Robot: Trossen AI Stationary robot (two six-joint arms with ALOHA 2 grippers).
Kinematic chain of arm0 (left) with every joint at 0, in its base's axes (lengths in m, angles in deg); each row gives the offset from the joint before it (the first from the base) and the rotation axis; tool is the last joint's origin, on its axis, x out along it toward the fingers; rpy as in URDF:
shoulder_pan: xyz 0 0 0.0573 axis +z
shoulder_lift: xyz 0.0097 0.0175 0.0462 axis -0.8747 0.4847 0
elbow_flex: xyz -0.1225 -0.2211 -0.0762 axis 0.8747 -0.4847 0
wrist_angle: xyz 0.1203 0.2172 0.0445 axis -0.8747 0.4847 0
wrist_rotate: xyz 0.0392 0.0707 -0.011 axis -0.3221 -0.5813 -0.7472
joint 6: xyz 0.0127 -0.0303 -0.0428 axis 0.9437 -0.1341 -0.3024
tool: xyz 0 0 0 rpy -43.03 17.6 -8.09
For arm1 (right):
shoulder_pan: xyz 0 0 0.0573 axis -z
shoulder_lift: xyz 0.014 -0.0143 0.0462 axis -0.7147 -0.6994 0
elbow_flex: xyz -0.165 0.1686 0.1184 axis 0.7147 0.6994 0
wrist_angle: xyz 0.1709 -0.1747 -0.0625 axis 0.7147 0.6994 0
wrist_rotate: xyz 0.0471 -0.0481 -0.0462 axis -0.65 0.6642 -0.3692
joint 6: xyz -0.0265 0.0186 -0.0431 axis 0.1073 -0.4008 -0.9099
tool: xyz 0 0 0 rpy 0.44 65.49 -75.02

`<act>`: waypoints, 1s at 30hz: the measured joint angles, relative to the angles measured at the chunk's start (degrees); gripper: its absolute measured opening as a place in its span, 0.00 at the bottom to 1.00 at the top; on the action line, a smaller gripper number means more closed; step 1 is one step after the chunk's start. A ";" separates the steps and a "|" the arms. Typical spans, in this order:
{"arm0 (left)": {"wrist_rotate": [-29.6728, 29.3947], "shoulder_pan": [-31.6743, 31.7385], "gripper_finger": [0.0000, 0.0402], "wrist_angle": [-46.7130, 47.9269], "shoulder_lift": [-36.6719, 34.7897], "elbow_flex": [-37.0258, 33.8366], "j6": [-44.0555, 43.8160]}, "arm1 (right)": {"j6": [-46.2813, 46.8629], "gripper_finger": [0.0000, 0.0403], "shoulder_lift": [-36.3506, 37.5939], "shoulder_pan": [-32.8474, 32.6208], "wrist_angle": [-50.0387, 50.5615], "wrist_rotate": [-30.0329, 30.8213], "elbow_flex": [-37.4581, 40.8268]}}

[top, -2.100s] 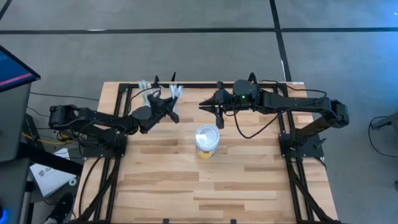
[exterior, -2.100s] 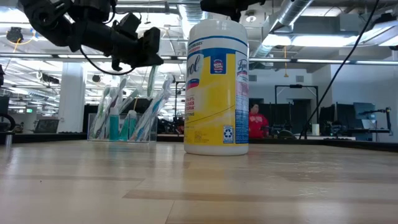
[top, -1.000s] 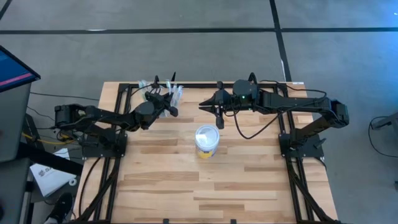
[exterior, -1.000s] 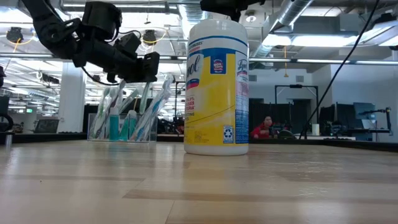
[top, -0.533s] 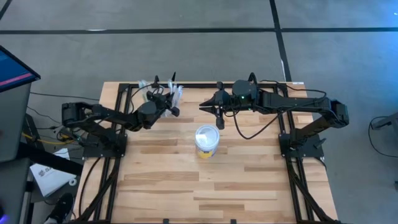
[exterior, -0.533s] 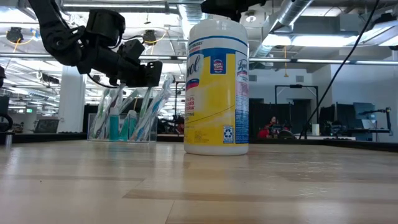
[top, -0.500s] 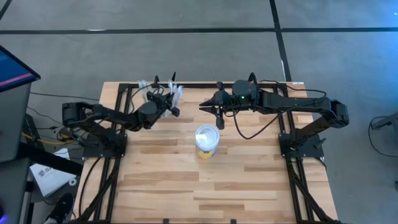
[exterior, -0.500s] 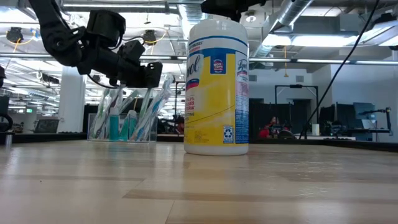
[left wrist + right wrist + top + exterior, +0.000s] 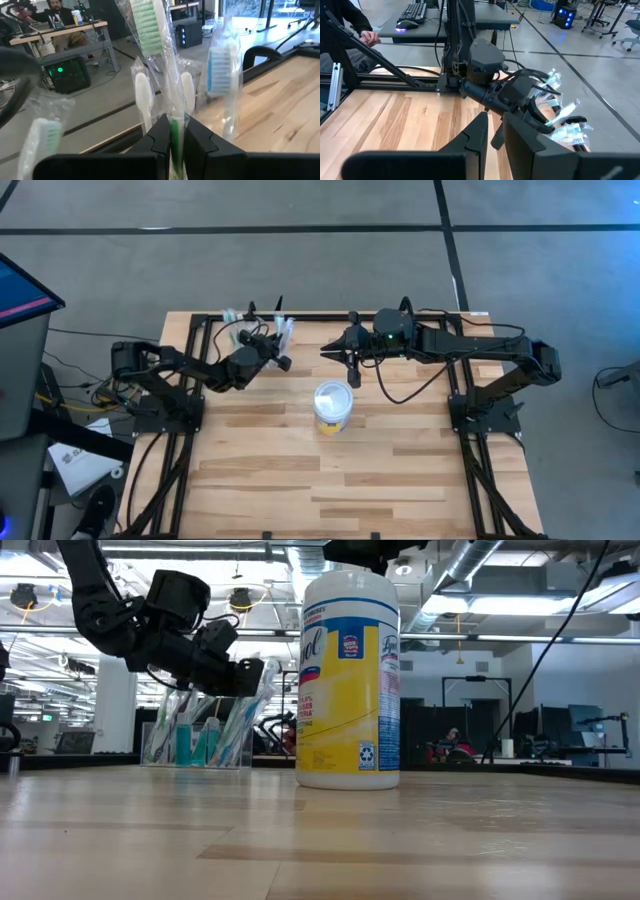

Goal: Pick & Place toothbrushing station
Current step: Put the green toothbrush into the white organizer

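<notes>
1. The station [image 9: 197, 740] is a clear plastic stand of narrow upright cups with wrapped brushes fanning out of it; it sits at the far edge of the wooden surface [image 9: 300, 470], left of centre.
2. The left tool [image 9: 173, 131] is clenched on a green brush [image 9: 174, 140] handle standing in the station, crinkled film all round it.
3. A tub [image 9: 349, 680], a yellow-banded cylinder with a white lid, stands well apart near the middle; bare planks lie open in front.
4. The right tool [image 9: 350, 368] hangs by the far edge, its dark fingers nearly together and holding nothing.
</notes>
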 joint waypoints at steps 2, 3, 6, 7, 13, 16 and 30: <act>0.00 0.00 0.04 0.03 0.68 0.01 0.00 | 0.00 0.13 0.00 0.00 0.00 0.00 0.00; 0.00 0.00 0.04 -0.03 1.08 0.02 0.00 | 0.00 0.13 0.00 0.00 0.00 0.00 0.00; 0.00 0.00 0.04 -0.18 2.48 0.02 -0.73 | 0.00 0.13 0.00 0.00 0.00 0.00 0.00; 0.00 0.02 0.04 -0.26 2.94 0.05 -0.97 | 0.00 0.13 0.00 0.00 0.00 0.00 0.00; -1.11 0.04 0.04 -0.40 5.15 0.10 -1.27 | 0.00 0.13 0.00 0.00 0.00 0.00 0.00; -1.25 0.04 0.05 -0.51 5.74 0.14 -2.34 | 0.00 0.13 0.00 0.00 0.02 0.00 0.00; -1.25 -0.22 0.10 -0.40 5.88 0.04 -4.76 | 0.00 0.13 0.00 0.00 0.02 0.00 0.00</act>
